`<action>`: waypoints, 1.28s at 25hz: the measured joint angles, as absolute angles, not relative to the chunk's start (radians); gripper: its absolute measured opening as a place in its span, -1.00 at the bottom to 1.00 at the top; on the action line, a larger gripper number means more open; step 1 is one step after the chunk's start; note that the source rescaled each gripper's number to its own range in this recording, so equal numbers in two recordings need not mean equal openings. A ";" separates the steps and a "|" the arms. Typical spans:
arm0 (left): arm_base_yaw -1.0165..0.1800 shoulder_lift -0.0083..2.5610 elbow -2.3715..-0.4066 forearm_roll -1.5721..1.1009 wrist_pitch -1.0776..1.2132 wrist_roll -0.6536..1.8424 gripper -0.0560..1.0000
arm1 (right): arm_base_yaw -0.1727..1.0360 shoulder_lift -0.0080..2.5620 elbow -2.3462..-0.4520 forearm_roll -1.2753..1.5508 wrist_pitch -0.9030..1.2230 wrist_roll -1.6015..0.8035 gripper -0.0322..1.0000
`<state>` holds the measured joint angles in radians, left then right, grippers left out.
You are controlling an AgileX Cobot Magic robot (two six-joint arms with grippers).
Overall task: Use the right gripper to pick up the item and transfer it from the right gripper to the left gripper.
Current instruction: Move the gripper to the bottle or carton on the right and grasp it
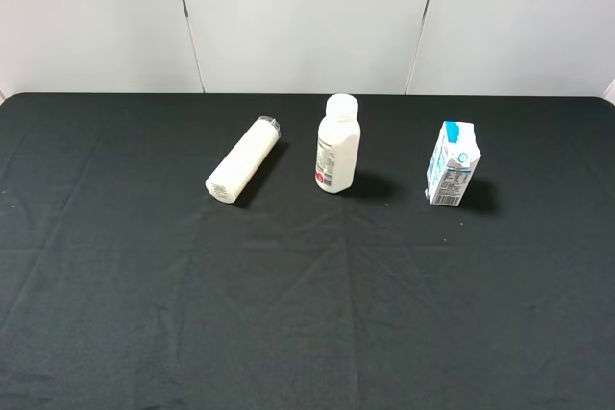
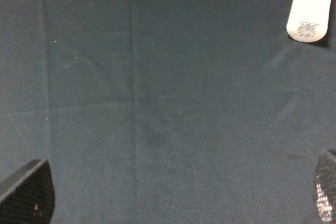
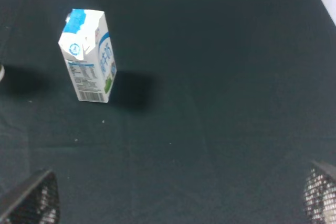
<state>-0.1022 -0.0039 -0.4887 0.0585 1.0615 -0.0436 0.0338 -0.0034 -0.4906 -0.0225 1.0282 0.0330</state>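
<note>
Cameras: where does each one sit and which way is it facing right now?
Exterior high: mounted high, looking down across the table at the tube, bottle and carton; no arm shows.
Left wrist: on the left arm, facing down at the table; the open left claw shows, tube end beyond.
Right wrist: on the right arm, facing forward and down; the open right claw shows, carton ahead.
Shared: exterior and left wrist both see the tube; exterior and right wrist, the carton.

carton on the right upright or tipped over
Upright. The carton stands on its base on the black cloth, its light-blue gable top uppermost.
</note>
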 joint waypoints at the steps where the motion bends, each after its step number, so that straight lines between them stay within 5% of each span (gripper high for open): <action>1: -0.102 -0.004 -0.489 0.059 1.062 -0.044 0.94 | 0.034 -0.003 -0.496 -0.020 1.033 0.033 1.00; 24: -0.102 -0.004 -0.489 0.058 1.062 -0.044 0.94 | 0.035 0.734 -1.079 -0.010 1.072 -0.065 1.00; 32: -0.102 -0.004 -0.489 0.058 1.062 -0.044 0.94 | 0.177 0.969 -1.180 -0.010 1.076 -0.071 1.00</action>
